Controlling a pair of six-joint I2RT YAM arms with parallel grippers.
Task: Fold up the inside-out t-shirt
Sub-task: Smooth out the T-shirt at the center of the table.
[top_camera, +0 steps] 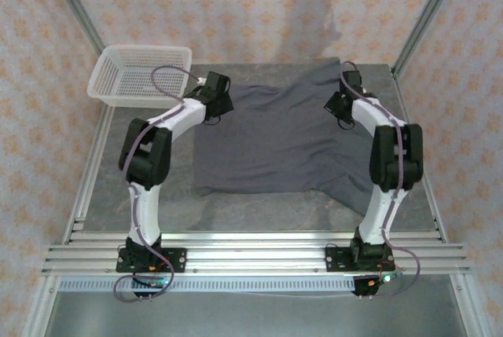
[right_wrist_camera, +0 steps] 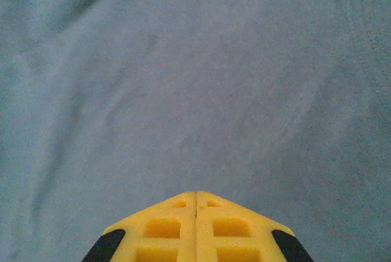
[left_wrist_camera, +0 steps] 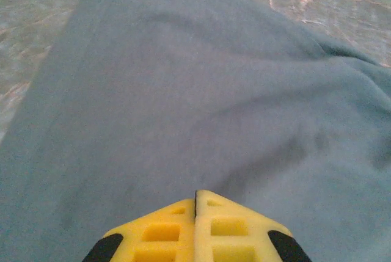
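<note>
The inside-out t-shirt (top_camera: pixel 275 137) lies spread out on the table, dark slate-grey, with soft wrinkles and a lobe hanging toward the near right. My left gripper (top_camera: pixel 220 105) hovers at the shirt's far left edge. In the left wrist view its yellow fingertips (left_wrist_camera: pixel 196 192) are pressed together above the t-shirt (left_wrist_camera: pixel 201 91), with nothing between them. My right gripper (top_camera: pixel 339 108) is over the shirt's far right part. Its jaws (right_wrist_camera: pixel 196 193) are shut too, just above the grey fabric (right_wrist_camera: pixel 195 79), gripping nothing that I can see.
A white mesh basket (top_camera: pixel 137 76) stands at the table's far left corner, close to the left arm's wrist. Bare grey tabletop (top_camera: pixel 259 211) shows in front of the shirt. Aluminium rails (top_camera: pixel 251 254) run along the near edge, and slanted frame posts (top_camera: pixel 424 19) rise at the back corners.
</note>
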